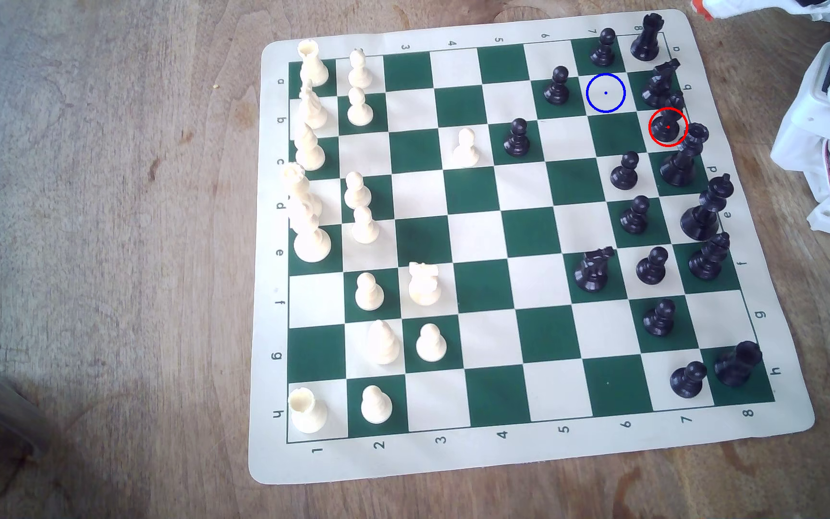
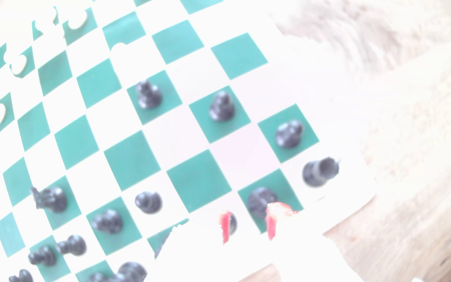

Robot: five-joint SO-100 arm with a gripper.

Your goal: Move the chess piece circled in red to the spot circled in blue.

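In the exterior view the chess piece (image 1: 667, 125), a slim black bishop, stands ringed in red on a cream square at the board's far right edge. It sits between a black knight (image 1: 658, 85) and a black queen (image 1: 680, 159). The spot (image 1: 605, 93) is a bare cream square with a blue ring and dot, one square diagonally up and to the left of the bishop. In the blurred, washed-out wrist view my gripper (image 2: 248, 225) is only slightly open above the board. Its red-tipped fingers (image 2: 225, 226) stand apart with nothing between them, and the chess piece (image 2: 234, 223) peeks out behind one finger.
Black pawns (image 1: 556, 86) (image 1: 603, 47) flank the spot, and a black rook (image 1: 646, 37) holds the corner. The arm's white base (image 1: 822, 125) stands just off the board's right edge in the exterior view. White pieces (image 1: 310, 149) crowd the board's left side. The green and cream mat (image 1: 473, 309) lies on a wooden table.
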